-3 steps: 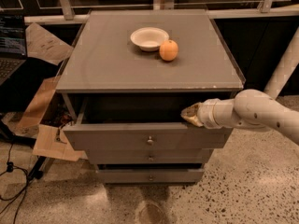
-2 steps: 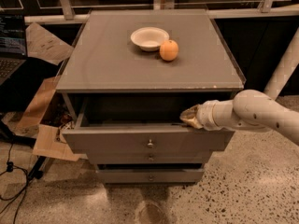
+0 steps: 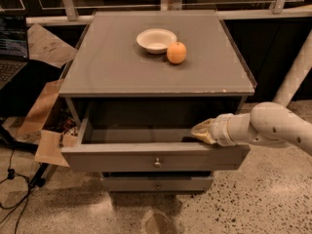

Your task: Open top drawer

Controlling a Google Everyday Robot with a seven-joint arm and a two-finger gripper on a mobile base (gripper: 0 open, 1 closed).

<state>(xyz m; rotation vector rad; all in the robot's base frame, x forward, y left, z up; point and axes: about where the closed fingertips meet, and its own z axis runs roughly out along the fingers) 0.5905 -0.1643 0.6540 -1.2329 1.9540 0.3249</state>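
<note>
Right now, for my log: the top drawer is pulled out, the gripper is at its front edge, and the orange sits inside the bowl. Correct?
No. The camera view shows the orange beside the bowl, not in it. The top drawer is pulled out, with the gripper at its front edge.

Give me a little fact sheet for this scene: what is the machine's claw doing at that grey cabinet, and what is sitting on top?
Top drawer: partly open; inside too dark to read
Claw: on the drawer's front rim, toward the arm's side
Knob: centre of the drawer front, untouched
Drawer below: shut
Cabinet top: white bowl with an orange close beside it
Floor: cardboard beside the cabinet
</note>
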